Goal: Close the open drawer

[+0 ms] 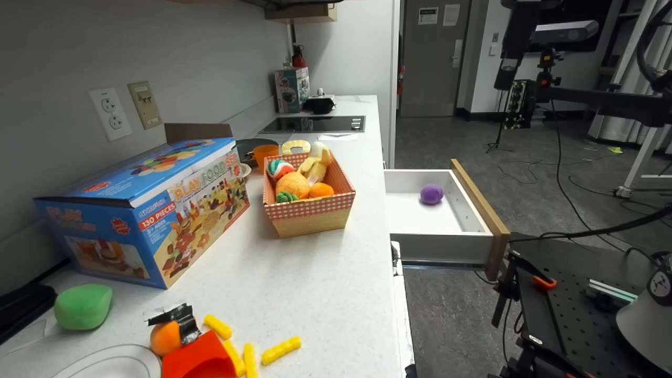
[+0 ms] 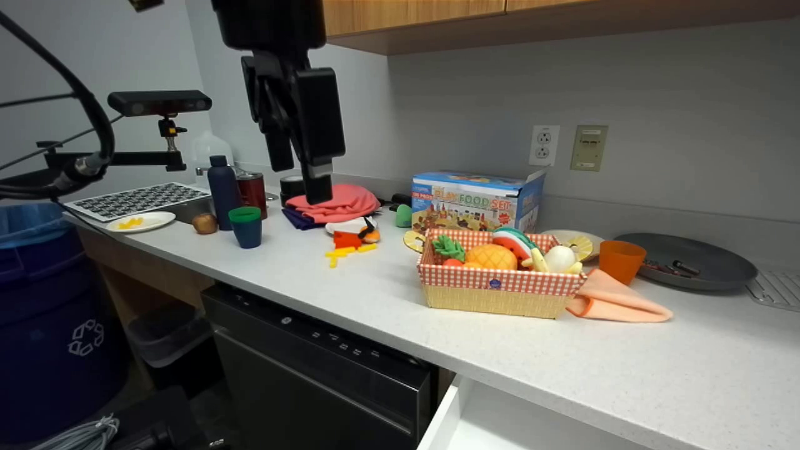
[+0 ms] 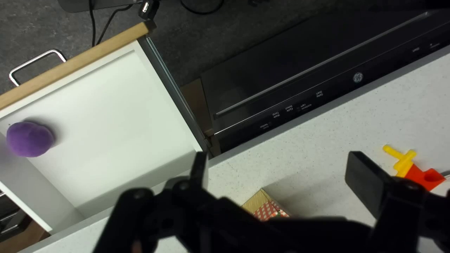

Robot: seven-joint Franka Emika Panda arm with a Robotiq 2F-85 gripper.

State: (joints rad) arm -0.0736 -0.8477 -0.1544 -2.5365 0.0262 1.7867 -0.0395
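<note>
The drawer (image 1: 409, 218) is pulled out from under the white counter. It is white inside, with a light wood-coloured front edge. A purple round toy (image 1: 431, 194) lies in it. In the wrist view the drawer (image 3: 116, 116) is at the left, with a metal handle (image 3: 37, 63) on its front. Only a white corner of the drawer (image 2: 500, 425) shows at the bottom of an exterior view. My gripper (image 2: 301, 178) is open and empty, high above the counter. In the wrist view its fingers (image 3: 277, 154) are wide apart, over the counter beside the drawer, not touching it.
A checked fruit basket (image 1: 310, 220) stands on the counter near the drawer. A blue play food box (image 1: 157, 210) stands by the wall. Yellow and red toys (image 3: 415, 168) lie on the counter. A black dishwasher (image 2: 325, 369) is beside the drawer. Wooden cabinets (image 2: 425, 19) hang above.
</note>
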